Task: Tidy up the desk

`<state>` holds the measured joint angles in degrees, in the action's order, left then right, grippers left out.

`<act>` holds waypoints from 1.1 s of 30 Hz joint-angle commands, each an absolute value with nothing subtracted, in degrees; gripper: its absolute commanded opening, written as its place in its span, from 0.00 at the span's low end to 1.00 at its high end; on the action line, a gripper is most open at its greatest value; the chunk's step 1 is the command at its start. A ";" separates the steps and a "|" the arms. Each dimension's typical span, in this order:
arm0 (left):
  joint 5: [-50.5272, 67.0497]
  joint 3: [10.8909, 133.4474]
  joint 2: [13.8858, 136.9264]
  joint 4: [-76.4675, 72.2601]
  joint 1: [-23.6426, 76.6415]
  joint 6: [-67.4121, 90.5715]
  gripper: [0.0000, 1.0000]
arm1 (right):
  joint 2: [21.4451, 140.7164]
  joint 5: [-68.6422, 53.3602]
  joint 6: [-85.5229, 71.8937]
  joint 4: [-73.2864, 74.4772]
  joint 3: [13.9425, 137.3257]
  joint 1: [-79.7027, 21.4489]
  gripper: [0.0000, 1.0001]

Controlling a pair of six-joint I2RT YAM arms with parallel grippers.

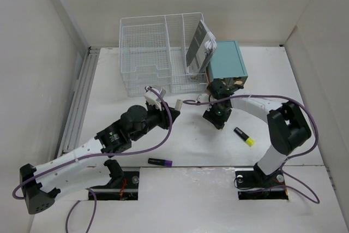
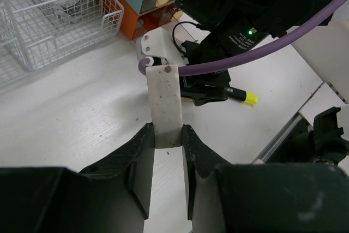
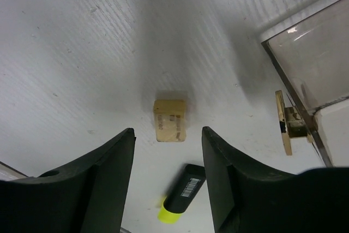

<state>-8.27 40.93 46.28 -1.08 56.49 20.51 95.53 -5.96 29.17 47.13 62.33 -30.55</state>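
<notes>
From above, the left arm (image 1: 87,151) is reaching high from the near left corner toward the middle of the desk (image 1: 117,88). Its left gripper (image 1: 173,111) is carrying a white strip (image 1: 178,103) just in front of the wire basket (image 1: 147,53). The right arm (image 1: 283,126) is folding back at the elbow and pointing the right gripper (image 1: 216,117) down at the desk near the teal box (image 1: 228,61), with a yellow marker (image 1: 244,136) lying close by.

At the left wrist, both fingers (image 2: 139,156) are pinching the strip's near end.

At the right wrist, the fingers (image 3: 109,167) are standing spread wide above a small tan block (image 3: 170,119) lying on the desk, clear of it.
</notes>
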 commanded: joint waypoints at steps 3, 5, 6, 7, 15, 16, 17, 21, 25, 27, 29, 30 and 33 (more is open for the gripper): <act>-9.05 41.04 44.82 -4.22 56.25 20.65 0.00 | 97.11 -6.42 29.53 47.37 64.69 -31.20 0.58; -9.05 41.04 44.82 -4.22 56.25 20.65 0.00 | 97.12 -5.89 29.53 47.37 64.69 -31.20 0.58; -9.05 41.04 44.82 -4.22 56.25 20.65 0.00 | 97.82 -5.89 29.01 46.85 64.69 -31.20 0.58; -9.05 41.04 44.82 -4.22 56.25 20.65 0.00 | 98.43 -5.37 29.00 46.85 64.69 -31.20 0.58; -9.05 41.04 44.30 -4.22 56.25 20.65 0.00 | 100.10 -2.99 27.25 43.86 63.02 -31.73 0.35; -9.05 41.04 44.30 -4.22 56.25 20.65 0.00 | 100.11 -2.99 27.25 43.86 63.02 -31.73 0.32; -9.05 41.04 44.30 -4.22 56.25 20.65 0.00 | 100.11 -2.99 27.25 43.86 63.02 -31.73 0.28; -9.05 41.04 44.30 -4.22 56.25 20.65 0.00 | 100.63 -2.99 26.72 42.81 62.49 -32.25 0.11; -9.05 41.04 44.30 -4.22 56.25 20.65 0.00 | 97.57 -5.79 27.24 43.42 62.49 -32.96 0.06; -8.53 41.04 44.30 -4.22 56.25 20.65 0.00 | 94.59 -6.33 27.25 44.56 64.24 -33.48 0.06; -8.53 41.04 44.30 -4.22 56.25 20.65 0.00 | 92.56 -8.25 27.77 46.13 65.56 -33.49 0.06; -8.53 41.04 44.30 -4.22 56.25 20.65 0.00 | 90.29 -8.96 28.47 46.84 67.39 -33.49 0.06; -8.53 41.04 44.30 -4.22 56.25 20.65 0.00 | 86.23 -11.68 29.09 48.07 70.91 -33.49 0.06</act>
<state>-8.47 40.93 45.50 -1.23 56.49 20.51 92.09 -7.57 27.88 47.75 64.90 -33.08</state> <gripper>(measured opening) 0.197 0.275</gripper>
